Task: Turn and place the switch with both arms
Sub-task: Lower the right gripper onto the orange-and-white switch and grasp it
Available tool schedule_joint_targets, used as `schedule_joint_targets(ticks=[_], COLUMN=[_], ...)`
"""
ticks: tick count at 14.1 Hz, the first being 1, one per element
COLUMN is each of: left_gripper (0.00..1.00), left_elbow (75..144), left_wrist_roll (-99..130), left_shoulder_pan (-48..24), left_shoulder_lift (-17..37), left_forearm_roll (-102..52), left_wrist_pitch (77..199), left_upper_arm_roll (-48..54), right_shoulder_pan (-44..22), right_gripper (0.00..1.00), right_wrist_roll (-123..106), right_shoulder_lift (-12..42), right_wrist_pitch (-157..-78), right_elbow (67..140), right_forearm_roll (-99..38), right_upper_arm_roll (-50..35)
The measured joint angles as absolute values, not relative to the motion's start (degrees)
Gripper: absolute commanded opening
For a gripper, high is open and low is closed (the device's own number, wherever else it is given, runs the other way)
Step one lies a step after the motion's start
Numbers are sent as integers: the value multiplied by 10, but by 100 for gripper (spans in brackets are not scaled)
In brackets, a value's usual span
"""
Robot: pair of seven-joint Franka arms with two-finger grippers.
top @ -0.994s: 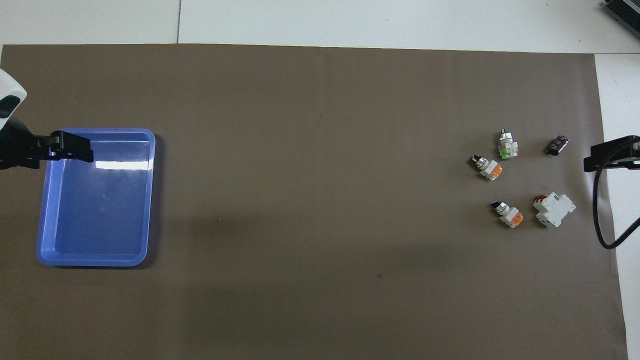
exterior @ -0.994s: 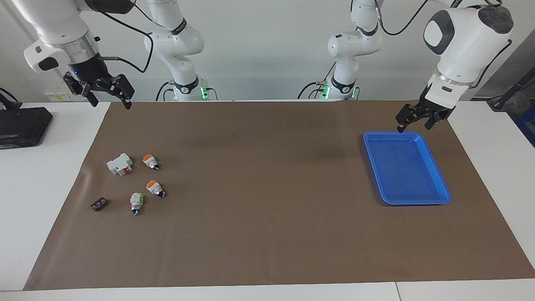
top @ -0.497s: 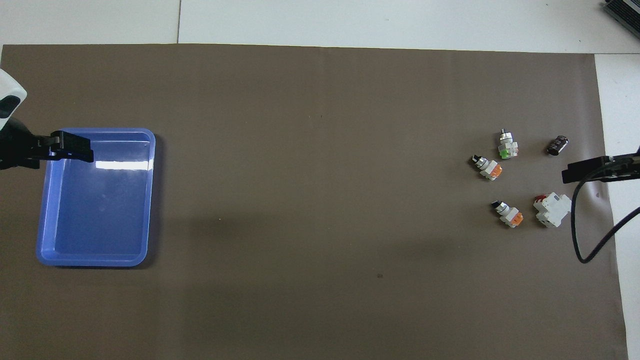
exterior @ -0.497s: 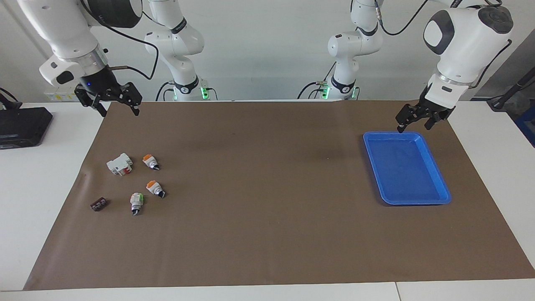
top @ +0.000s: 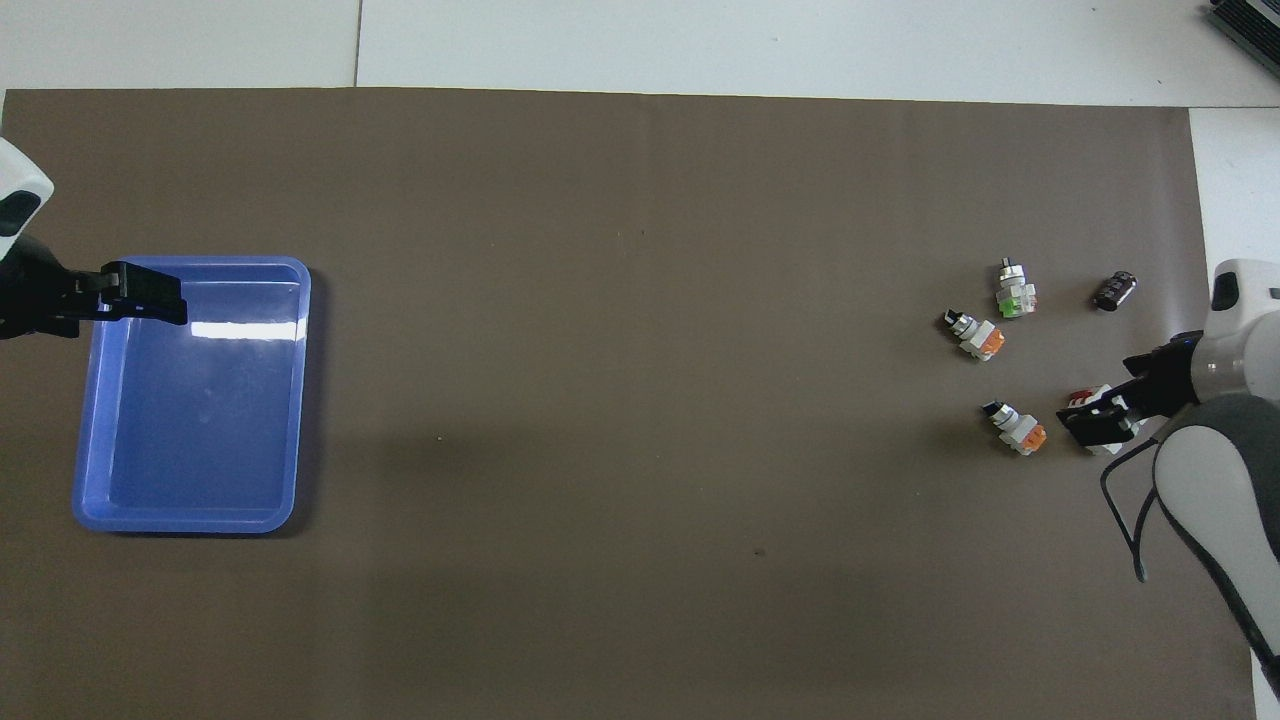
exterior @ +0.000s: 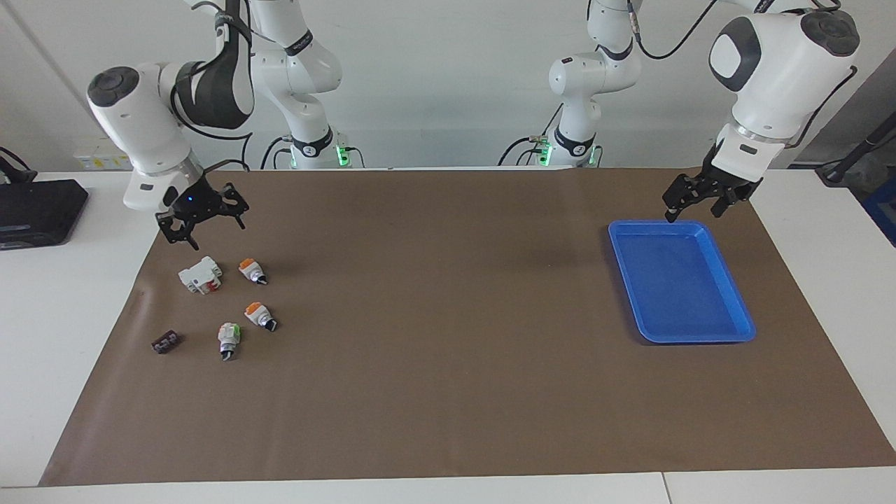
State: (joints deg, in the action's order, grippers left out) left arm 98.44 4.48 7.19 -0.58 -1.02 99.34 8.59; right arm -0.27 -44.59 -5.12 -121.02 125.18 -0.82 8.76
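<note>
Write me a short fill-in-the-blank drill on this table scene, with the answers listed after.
1. The tray at the left arm's end is coloured ____.
2. The number of orange-capped switches on the mat is ____.
3. The right gripper hangs above the mat, holding ____.
4. The left gripper hovers over the tray's ____.

Answers: blue; two; nothing; rim

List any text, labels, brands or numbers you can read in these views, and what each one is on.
None can be read.
Band on the right arm's base joint: dark lettering, too small to read.
White block with red part, orange-capped switches, green-capped switch, small dark part, blue tray: no legible marking.
</note>
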Motion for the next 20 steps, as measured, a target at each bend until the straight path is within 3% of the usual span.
schedule_joint_targets(ticks=[7, 10, 14, 16, 17, 18, 19, 20], left_gripper=[100, 100, 100, 100, 100, 100, 100, 100], left_elbow=[984, 984, 984, 984, 984, 984, 984, 984], left_wrist_roll=[45, 45, 45, 45, 45, 45, 45, 45], left_shoulder_pan=[72, 72, 72, 72, 72, 72, 72, 72], left_shoulder_lift=[-6, -6, -6, -6, -6, -6, -6, -6], left_forearm_roll=[-10, -10, -10, -10, -10, -10, -10, -10], left_wrist_pitch=[993, 993, 993, 993, 993, 993, 993, 993], left_upper_arm_roll=[86, 86, 86, 86, 86, 86, 86, 86], right_shoulder_pan=[12, 12, 12, 19, 22, 24, 24, 24], right_gripper=[100, 100, 91, 75, 59, 16, 0, 0], right_wrist_roll=[-537, -568, -578, -584, -587, -589, -592, -594], right_shoulder_lift=[56, 61, 60, 60, 60, 60, 59, 59], right_wrist_pitch=[-1354, -1364, -1364, -1364, -1364, -1365, -1365, -1366], right_elbow=[1314, 1327, 1334, 1340, 1342, 1342, 1343, 1343], right_forearm_roll=[-68, -74, -75, -75, -75, -75, -75, -75], right_upper_arm_roll=[87, 87, 87, 87, 87, 87, 87, 87])
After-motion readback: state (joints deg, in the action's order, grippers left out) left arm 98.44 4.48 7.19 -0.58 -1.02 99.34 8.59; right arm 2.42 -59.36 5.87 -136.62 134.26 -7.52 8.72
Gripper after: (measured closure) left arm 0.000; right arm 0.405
